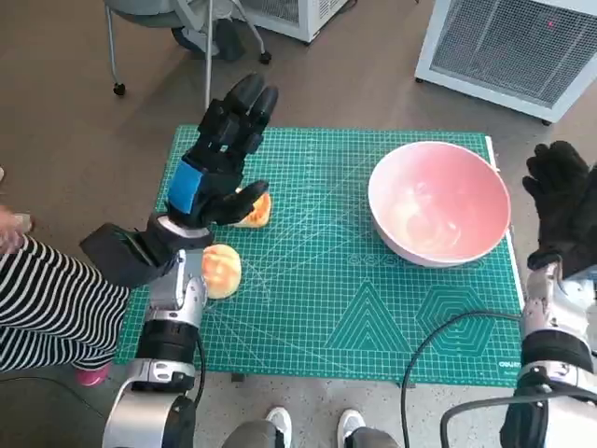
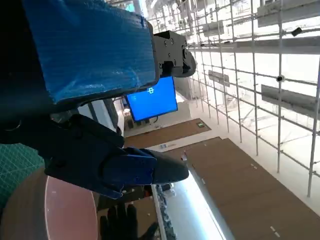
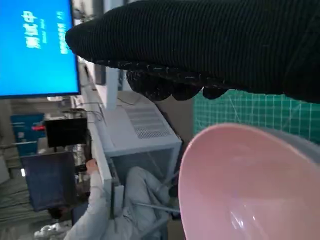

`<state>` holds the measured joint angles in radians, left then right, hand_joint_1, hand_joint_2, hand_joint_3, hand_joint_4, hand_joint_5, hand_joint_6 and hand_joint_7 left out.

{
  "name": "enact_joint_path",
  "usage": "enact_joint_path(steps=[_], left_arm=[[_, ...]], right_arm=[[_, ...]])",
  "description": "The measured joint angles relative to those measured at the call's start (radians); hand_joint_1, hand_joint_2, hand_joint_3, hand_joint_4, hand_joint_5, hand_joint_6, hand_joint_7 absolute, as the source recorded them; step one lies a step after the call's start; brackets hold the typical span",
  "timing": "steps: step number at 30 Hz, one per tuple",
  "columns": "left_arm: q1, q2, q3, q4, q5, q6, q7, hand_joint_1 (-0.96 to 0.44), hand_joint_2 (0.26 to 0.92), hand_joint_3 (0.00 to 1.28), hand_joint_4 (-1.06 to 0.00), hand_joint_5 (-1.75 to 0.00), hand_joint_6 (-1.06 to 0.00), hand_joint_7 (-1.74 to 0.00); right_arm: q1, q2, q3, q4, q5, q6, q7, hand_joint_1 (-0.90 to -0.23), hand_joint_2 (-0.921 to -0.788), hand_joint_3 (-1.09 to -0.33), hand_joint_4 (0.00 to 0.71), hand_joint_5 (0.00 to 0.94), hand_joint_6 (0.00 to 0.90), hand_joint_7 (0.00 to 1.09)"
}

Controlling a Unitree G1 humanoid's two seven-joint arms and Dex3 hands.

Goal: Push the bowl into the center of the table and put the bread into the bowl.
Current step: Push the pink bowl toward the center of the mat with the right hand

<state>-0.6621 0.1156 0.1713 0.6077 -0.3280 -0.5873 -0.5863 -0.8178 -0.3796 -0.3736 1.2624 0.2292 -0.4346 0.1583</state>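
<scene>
Table (image 1: 308,369) covered by a green cutting mat (image 1: 354,317) with white grid lines. Pink bowl (image 1: 438,203) sits upright on the mat's far right part, near the right edge, not centered. Left hand (image 1: 219,159), black with blue tape on its back, hovers over the mat's left side with fingers spread apart and extended, holding nothing. Right hand (image 1: 562,201) in a black knitted glove is raised just beside the bowl's right rim, off the mat's edge; fingers look loosely apart, nothing held, contact with bowl cannot be told. Two bread pieces on the left of the mat: one bread roll (image 1: 221,270) near the left forearm, one orange-brown bread piece (image 1: 254,209) just under the left hand's thumb, partly hidden. Both are well apart from the bowl. A person's striped sleeve (image 1: 47,303) shows at the left edge.
</scene>
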Motion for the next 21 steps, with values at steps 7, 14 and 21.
enact_joint_path(steps=[7, 14, 21], left_arm=[[0.001, 0.009, 0.000, -0.018, 0.001, 0.001, 0.000, -0.70, 0.921, 0.31, -0.08, 0.00, 0.00, -0.39], [0.002, 0.024, 0.000, -0.024, 0.001, 0.001, -0.005, -0.70, 0.921, 0.31, -0.08, 0.00, 0.00, -0.38], [0.011, 0.034, 0.001, -0.024, 0.000, 0.001, -0.011, -0.69, 0.921, 0.30, -0.08, 0.00, 0.00, -0.38]], right_arm=[[-0.002, 0.040, -0.001, 0.011, 0.001, 0.014, 0.023, -0.679, -0.921, -0.795, 0.113, 0.001, 0.051, 0.28], [-0.008, 0.076, 0.005, 0.017, -0.002, 0.022, 0.043, -0.736, -0.921, -0.734, 0.119, 0.003, 0.075, 0.26], [-0.014, 0.099, 0.035, 0.020, -0.036, 0.026, 0.056, -0.738, -0.921, -0.731, 0.126, 0.005, 0.083, 0.25]])
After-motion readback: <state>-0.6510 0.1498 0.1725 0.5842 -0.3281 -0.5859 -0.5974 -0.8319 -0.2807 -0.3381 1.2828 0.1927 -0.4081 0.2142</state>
